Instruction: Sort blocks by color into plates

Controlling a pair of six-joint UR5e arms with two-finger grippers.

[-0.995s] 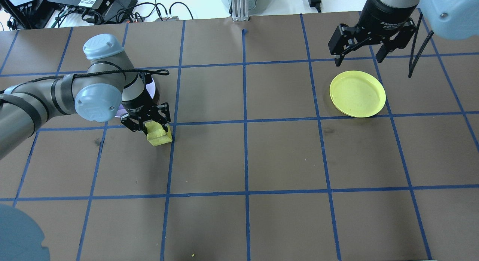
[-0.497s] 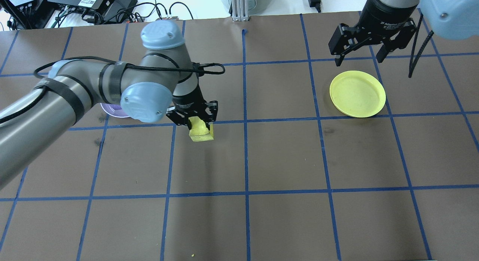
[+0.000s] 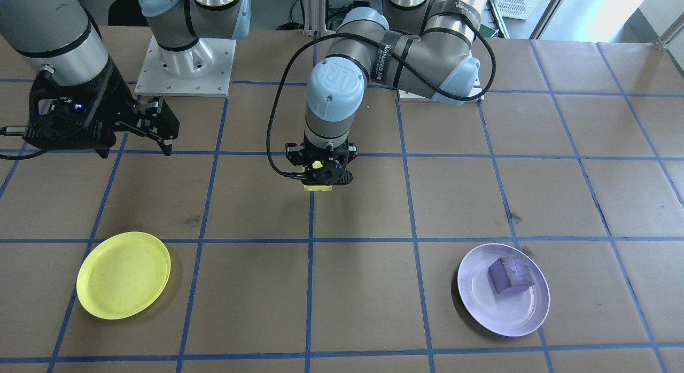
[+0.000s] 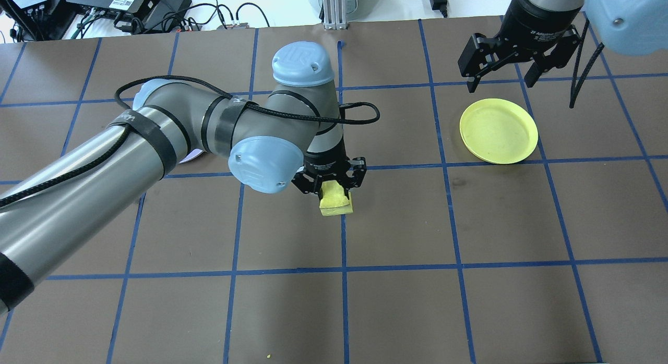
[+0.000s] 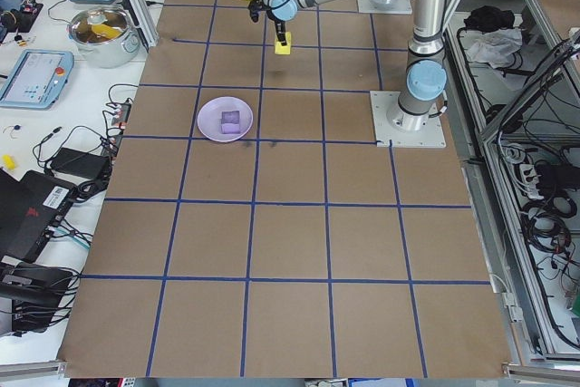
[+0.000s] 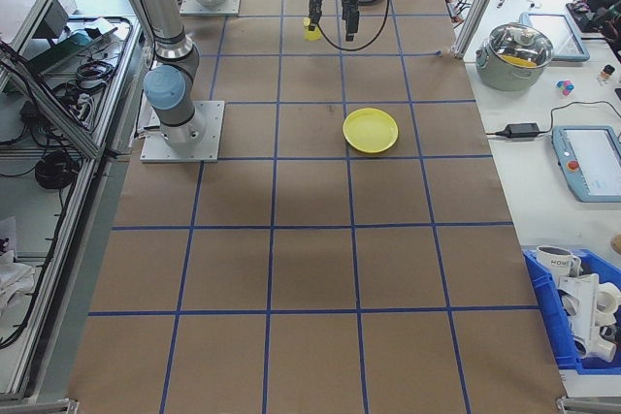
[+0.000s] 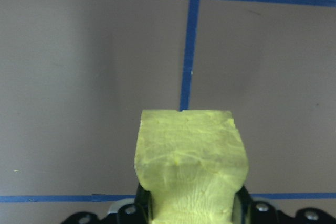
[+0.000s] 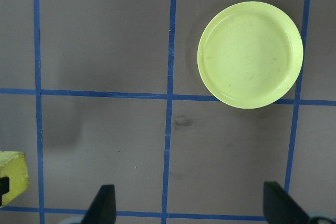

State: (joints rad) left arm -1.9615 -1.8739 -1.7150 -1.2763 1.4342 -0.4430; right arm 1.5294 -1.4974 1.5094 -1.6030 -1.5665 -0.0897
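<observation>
Holding: the left gripper (image 4: 334,189) is clamped on the yellow block (image 4: 335,202); the block hangs below the fingers, clear of the table (image 4: 396,301), above a blue tape line (image 4: 343,233) near the table's middle
Left arm (image 4: 156,140): reaches in from the overhead view's left edge, elbow bent, wrist pointing straight down; a black cable (image 4: 360,113) loops beside the wrist
Left wrist view: the yellow block (image 7: 189,161) fills the lower centre; worn, cracked paint shows on its face; a tape crossing lies on the table beyond it
Right gripper (image 4: 503,74): jaws spread wide, nothing between them; it hovers at the far edge of the yellow plate (image 4: 498,130), not touching it
Right wrist view: both fingertips (image 8: 105,203) show at the bottom edge, well apart; the yellow plate (image 8: 250,54) lies upper right; a corner of the yellow block (image 8: 11,177) shows at the left edge
Yellow plate: flat on the table on the robot's right side; holds nothing
Purple plate (image 3: 504,289): flat on the table on the robot's left side; mostly hidden behind the left arm in the overhead view
Purple block (image 3: 511,275): rests inside the purple plate, off-centre toward the robot
Separation: the yellow block and the yellow plate are well apart, with about one full grid square between them
</observation>
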